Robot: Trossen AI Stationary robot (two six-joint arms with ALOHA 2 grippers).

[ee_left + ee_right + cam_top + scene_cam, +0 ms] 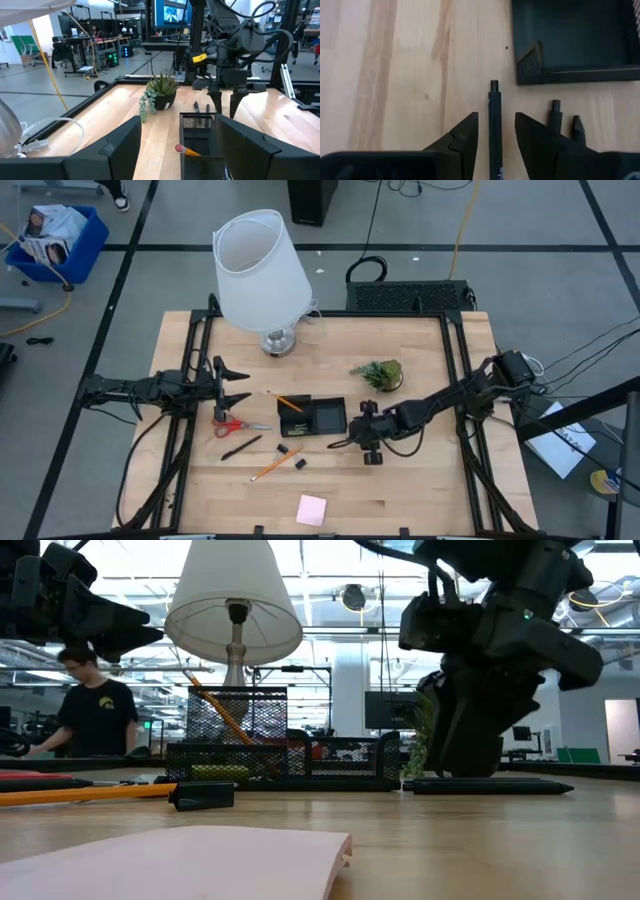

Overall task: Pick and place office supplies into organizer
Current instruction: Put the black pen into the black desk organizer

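Note:
The black mesh organizer [325, 420] sits mid-table with an orange pencil [290, 402] leaning in it. My right gripper [362, 432] is low at its right side, open. In the right wrist view its fingers [470, 127] stand on either side of a thin black pen [494, 125] lying on the table, with a gap on both sides. Two more pens [555, 114] lie beside it. My left gripper [238, 385] hovers open above the red-handled scissors [238, 423]. A black pen [242, 447], a pencil [275, 463], small black bits [300, 464] and the pink pad [311, 509] lie on the table.
A big white lamp [260, 275] stands at the far side and a small green plant [378, 374] sits right of the organizer, just beyond my right gripper. A person [95, 710] shows in the room behind the table. Bare wood lies along the near edge around the pad.

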